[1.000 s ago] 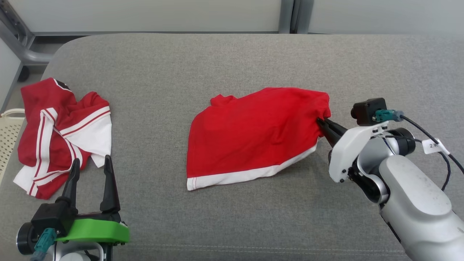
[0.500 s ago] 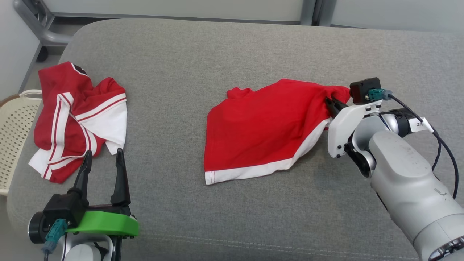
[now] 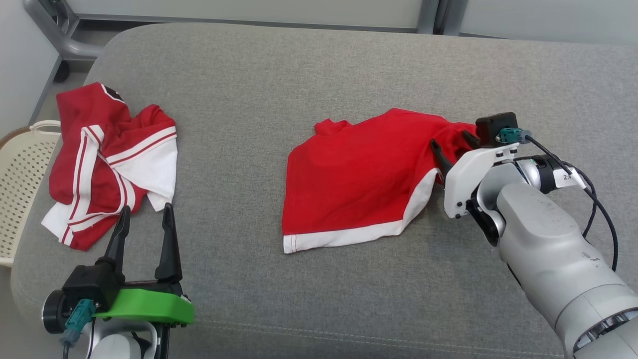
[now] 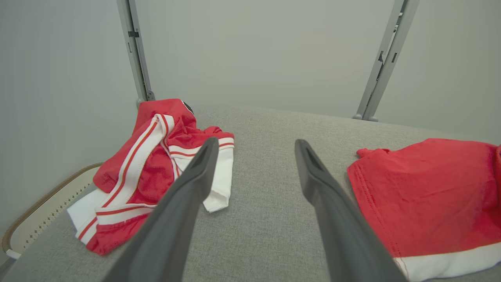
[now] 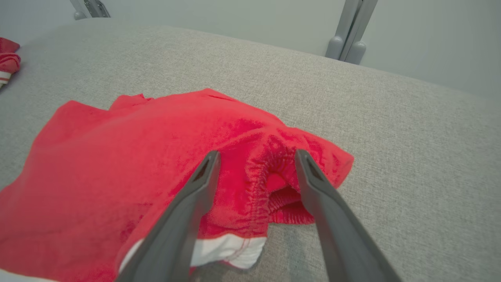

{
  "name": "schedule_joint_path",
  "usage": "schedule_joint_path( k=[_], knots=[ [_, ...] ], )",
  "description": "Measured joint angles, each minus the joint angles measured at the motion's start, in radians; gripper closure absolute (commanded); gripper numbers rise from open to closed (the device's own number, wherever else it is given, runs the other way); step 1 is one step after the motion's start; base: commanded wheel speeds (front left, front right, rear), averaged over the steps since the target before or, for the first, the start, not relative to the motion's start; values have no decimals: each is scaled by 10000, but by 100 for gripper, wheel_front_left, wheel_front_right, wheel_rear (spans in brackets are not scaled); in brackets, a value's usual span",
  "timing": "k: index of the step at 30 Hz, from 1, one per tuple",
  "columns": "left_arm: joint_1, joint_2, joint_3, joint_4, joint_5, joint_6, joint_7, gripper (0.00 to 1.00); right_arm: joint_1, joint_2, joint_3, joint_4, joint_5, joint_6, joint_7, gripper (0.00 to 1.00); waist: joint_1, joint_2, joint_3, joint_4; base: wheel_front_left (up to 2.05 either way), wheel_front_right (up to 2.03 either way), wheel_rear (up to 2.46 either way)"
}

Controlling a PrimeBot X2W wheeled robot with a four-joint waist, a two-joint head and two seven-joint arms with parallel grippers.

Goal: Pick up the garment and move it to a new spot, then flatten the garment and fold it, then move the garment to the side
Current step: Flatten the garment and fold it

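Red cloth lay in a loose, lopsided sheet on the grey padded desk, a little right of its middle: this was the garment, with its white hem along the near edge and its right corner gathered into a lump. The right claw stood with its fingers spread wide and gripping nothing. In the right wrist view the two fingers straddled the puckered elastic band of that lump, and whether either one touched the cloth could not be told. The left claw was also wide open and empty, hovering well apart from the garment and close to a second, red-and-white garment heaped at the desk's left end, beside a pale basket.

By my reading the move to a new spot was done and flattening was next. The chief risk sat at the bunched corner. A finger withdrawn carelessly could hook the elastic and drag the cloth back into a heap. The hem near that corner curled under itself, so pressing or folding before it was pulled out would lock in a crease. Thin fabric on a soft, grippy cover could also resist sliding and ruck up under a stroke. The left claw, reaching across, might snag the striped garment instead.
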Motion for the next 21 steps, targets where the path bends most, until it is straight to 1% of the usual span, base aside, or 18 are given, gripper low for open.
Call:
schedule_joint_path(
  k=[4, 9, 13, 15, 17, 18, 21],
  knots=[
    [5, 2, 23, 6, 0, 0, 0, 0, 174, -94, 366, -485, 533, 2, -316, 0, 0, 0, -44, -167, 0, 0, 0],
    [32, 0, 17, -17, 0, 0, 0, 0, 845, -579, 851, -1419, 1329, 0, -583, 0, 0, 0, -100, -434, 0, 0, 0],
    [50, 0, 42, -65, -27, 0, 0, 0, 1401, -1181, 1085, -2282, 1925, 0, -732, 0, 0, 0, -105, -640, 0, 0, 0],
    [55, 0, 102, -77, -27, 0, 0, 0, 1846, -1519, 1091, -2953, 2416, 2, -775, 0, 0, 0, -89, -790, 0, 0, 0],
    [58, 0, 130, -77, -27, 0, 0, 0, 2125, -1753, 1039, -3325, 2646, 2, -819, 0, 0, 0, -83, -883, 0, 0, 0],
    [65, 0, 150, -79, -27, 0, 0, 0, 2402, -1967, 949, -3582, 2738, 0, -848, 0, 0, 0, -85, -974, 0, 0, 0],
    [98, -2, 174, -90, -25, 0, 0, 0, 2792, -2132, 713, -3908, 2813, 0, -936, 0, 0, 0, -113, -1102, 0, 0, 0]
  ],
)
